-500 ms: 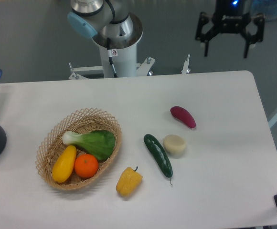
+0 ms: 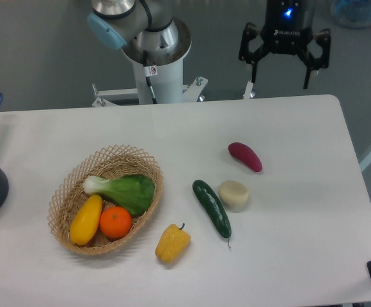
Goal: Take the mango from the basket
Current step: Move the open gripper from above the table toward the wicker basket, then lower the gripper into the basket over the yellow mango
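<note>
- My black two-finger tool (image 2: 279,71) hangs high over the far edge of the white worktop (image 2: 300,256), jaws spread wide and holding nothing.
- Nearest below it, toward me, lie a dark red oval vegetable (image 2: 245,157), a pale cream round block (image 2: 234,194) and a long dark green cucumber (image 2: 212,208); none of these matter for the pick.
- Further toward me and off to the tool's side sits a lumpy pale-yellow bell pepper (image 2: 172,243), just outside the basket; I must not mistake it for the target.
- Far from the tool is the shallow tan woven wicker basket (image 2: 105,155), well apart from the jaws.
- Inside it, the smooth yellow-orange elongated mango (image 2: 86,219) lies tilted along the wall farthest from the tool, touching the round orange (image 2: 115,222), with a green leafy cabbage with a white stalk (image 2: 123,190) just beside.
- I judge the mango stiff, light and slippery, its gloss likely to let it squirt out of a pinch.
- I'd close across its narrow middle, jaws set crosswise to its length, one finger slipping between mango and orange.
</note>
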Robot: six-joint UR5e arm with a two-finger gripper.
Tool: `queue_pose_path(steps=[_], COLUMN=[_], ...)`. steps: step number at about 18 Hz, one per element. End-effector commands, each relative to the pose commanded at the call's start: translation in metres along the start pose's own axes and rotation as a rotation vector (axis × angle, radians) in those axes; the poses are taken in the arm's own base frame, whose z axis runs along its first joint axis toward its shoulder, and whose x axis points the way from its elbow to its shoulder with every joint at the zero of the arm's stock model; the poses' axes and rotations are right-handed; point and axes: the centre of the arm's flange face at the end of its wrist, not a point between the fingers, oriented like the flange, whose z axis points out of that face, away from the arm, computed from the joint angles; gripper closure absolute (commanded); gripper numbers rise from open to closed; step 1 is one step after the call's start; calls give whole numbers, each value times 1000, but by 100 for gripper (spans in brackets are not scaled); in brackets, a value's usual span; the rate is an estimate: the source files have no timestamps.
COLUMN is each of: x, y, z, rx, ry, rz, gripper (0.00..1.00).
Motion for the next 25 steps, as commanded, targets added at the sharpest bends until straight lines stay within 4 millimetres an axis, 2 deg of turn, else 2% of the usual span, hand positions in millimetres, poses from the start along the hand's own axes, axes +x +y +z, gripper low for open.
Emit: queue_pose_path(steps=[4,8,11,16,20,25], x=[11,29,41,90,118,167], y=[6,-11,-22,-45,-68,-105], z=[13,24,31,67,89,141], rx=[-2,53,83,62,44,-19], ry=[15,80,118,202,249,346], rz=[-89,-292,-318,-284,-222,-122], gripper=[0,0,0,0,0,0])
